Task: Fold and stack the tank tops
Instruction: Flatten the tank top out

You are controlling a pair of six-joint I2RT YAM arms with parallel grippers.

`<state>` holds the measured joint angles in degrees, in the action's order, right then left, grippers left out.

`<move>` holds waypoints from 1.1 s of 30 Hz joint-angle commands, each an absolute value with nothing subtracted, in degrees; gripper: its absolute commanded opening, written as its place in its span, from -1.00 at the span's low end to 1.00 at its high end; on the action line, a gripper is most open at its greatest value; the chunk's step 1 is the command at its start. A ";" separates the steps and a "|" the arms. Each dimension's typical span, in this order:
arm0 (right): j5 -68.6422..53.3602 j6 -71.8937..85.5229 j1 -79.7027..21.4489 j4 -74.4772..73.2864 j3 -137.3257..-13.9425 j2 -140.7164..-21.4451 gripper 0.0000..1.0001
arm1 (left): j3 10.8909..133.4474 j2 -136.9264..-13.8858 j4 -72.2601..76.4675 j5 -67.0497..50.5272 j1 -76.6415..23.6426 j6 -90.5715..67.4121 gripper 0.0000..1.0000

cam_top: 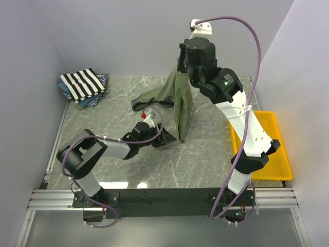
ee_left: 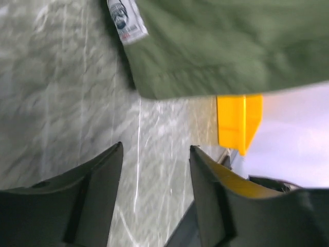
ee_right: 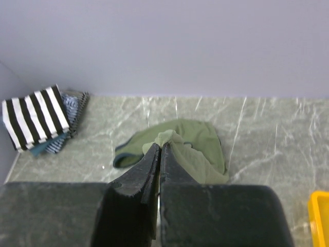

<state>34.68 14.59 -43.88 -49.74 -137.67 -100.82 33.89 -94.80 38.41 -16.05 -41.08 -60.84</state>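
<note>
My right gripper (cam_top: 181,52) is raised high at the back and shut on a bunch of the olive green tank top (cam_top: 177,100). The top hangs down to the table, one navy-trimmed part trailing left. In the right wrist view the closed fingertips (ee_right: 162,145) pinch the olive cloth (ee_right: 193,152). My left gripper (cam_top: 162,135) is low on the table by the hanging hem. In the left wrist view this gripper (ee_left: 156,149) is open and holds nothing, with the olive hem (ee_left: 231,46) and its white label (ee_left: 126,20) just beyond the fingertips. A black-and-white striped tank top (cam_top: 81,84) tops a folded pile at the back left.
A yellow plastic tray (cam_top: 273,152) sits at the table's right edge, partly under the right arm. Blue patterned cloth (cam_top: 98,95) shows under the striped top. Grey walls close the back and both sides. The marble tabletop (cam_top: 205,159) lies between the arms.
</note>
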 commanded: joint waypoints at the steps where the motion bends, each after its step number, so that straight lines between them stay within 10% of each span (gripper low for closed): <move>1: 36.47 10.11 -43.77 -40.97 -139.48 -96.77 -1.00 | 38.05 -97.37 39.38 -8.81 -42.88 -57.92 0.25; 33: 35.68 9.31 -43.86 -40.17 -139.22 -96.33 -1.00 | 54.40 -105.47 18.55 20.29 -53.61 -50.79 0.06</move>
